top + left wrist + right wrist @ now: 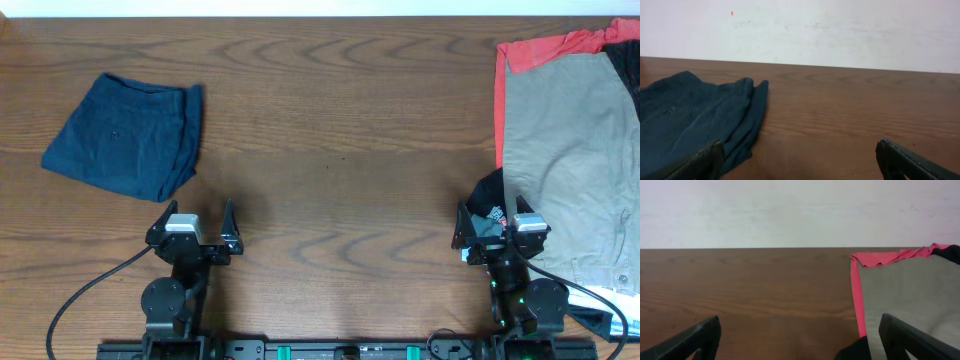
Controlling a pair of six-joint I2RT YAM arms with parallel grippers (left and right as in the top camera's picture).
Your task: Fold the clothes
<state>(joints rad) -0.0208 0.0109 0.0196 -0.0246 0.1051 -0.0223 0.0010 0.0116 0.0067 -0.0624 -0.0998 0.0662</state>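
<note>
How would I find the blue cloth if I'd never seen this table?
Start at the brown wooden table and look to its far left side, past the left gripper. The blue cloth lies there alone in a small folded bundle. The others, a grey cloth and a red cloth, are piled at the right edge.
</note>
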